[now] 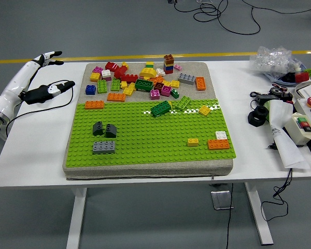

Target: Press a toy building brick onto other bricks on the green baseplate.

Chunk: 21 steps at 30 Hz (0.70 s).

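Observation:
The green baseplate [145,140] lies on a grey mat in the middle of the table. On it stand an orange brick [94,104], two dark grey bricks [104,129], a grey brick [103,147], a yellow brick [193,141] and an orange brick [218,144] with a white one [221,135] behind it. A dark green brick [160,108] and a light green brick [182,102] lie at the plate's far edge. A pile of loose coloured bricks [145,78] covers the mat behind. My left hand [49,56] hovers over the table's left side, fingers stretched, empty.
A black cord shows at the table's left. At the right are a control box with a red button [307,119], a black ring [257,116], white paper [286,142] and a plastic bag [277,57].

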Tool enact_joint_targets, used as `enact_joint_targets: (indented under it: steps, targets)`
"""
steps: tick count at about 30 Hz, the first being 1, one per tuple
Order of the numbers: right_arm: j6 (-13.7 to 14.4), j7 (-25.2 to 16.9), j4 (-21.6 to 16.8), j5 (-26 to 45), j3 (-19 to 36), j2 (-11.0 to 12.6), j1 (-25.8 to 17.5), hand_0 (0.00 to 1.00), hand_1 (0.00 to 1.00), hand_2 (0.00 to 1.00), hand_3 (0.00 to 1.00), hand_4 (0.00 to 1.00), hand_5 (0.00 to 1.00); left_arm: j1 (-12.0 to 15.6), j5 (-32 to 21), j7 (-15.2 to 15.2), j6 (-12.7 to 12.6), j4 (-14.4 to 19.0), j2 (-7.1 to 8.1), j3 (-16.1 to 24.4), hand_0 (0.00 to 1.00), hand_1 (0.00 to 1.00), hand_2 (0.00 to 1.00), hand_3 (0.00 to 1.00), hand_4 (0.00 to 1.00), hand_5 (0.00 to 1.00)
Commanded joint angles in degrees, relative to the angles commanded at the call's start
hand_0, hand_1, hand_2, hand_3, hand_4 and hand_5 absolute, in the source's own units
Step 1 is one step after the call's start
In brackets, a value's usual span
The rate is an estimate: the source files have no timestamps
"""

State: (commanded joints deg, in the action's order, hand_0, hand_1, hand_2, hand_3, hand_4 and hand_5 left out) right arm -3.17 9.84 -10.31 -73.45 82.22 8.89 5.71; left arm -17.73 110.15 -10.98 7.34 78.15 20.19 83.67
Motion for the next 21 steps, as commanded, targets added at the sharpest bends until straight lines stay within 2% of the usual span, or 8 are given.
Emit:
enact_joint_targets:
  steps: [1, 7, 8, 10, 13, 14, 19, 21]
  targets:
    - [-0.01, -0.01, 0.0, 0.01, 0.02, 0.01, 0.0, 0.79, 0.726, 0.77, 0.783, 0.998, 0.699, 0.21, 1.1, -0.2, 0.18, 0.3, 0.05, -0.3, 0.893, 0.763, 0.619, 0.728, 0.975, 0.247]
    - [-0.11, -0.03, 0.0, 0.15, 0.09, 0.16, 0.13, 0.79, 0.726, 0.77, 0.783, 0.998, 0.699, 1.59, 10.45, -1.26, 1.18, 1.87, 0.2, -2.63, 0.893, 0.763, 0.619, 0.728, 0.975, 0.247]
    - [-0.13, -0.02, 0.0, 0.16, 0.06, 0.2, 0.17, 0.79, 0.726, 0.77, 0.783, 0.998, 0.699, 1.75, 11.52, -1.34, 1.35, 2.03, 0.14, -2.86, 0.884, 0.756, 0.596, 0.68, 0.955, 0.219]
    - [-0.17, 0.02, 0.0, 0.22, 0.02, 0.27, 0.22, 0.79, 0.726, 0.77, 0.783, 0.998, 0.699, 2.06, 13.69, -1.45, 1.77, 2.34, 0.02, -3.29, 0.884, 0.756, 0.596, 0.68, 0.955, 0.219]
    - [-0.2, 0.08, 0.0, 0.25, 0.1, 0.34, 0.21, 0.79, 0.726, 0.77, 0.783, 0.998, 0.699, 2.51, 15.37, -1.51, 2.27, 2.65, -0.05, -3.94, 0.884, 0.756, 0.596, 0.68, 0.955, 0.219]
    - [-0.23, 0.08, 0.0, 0.28, 0.1, 0.36, 0.22, 0.79, 0.727, 0.77, 0.783, 0.998, 0.699, 2.83, 16.08, -1.51, 2.59, 2.84, -0.09, -4.38, 0.87, 0.745, 0.574, 0.635, 0.943, 0.19]
    - [-0.28, 0.06, 0.0, 0.28, 0.11, 0.37, 0.28, 0.79, 0.727, 0.77, 0.783, 0.998, 0.699, 3.74, 18.12, -1.48, 3.06, 3.02, -0.47, -5.41, 0.87, 0.745, 0.574, 0.635, 0.943, 0.19]
    - [-0.29, 0.04, 0.0, 0.28, 0.12, 0.38, 0.33, 0.79, 0.727, 0.77, 0.783, 0.998, 0.699, 4.1, 19.0, -1.54, 3.23, 3.02, -0.63, -5.92, 0.862, 0.734, 0.557, 0.601, 0.936, 0.181]
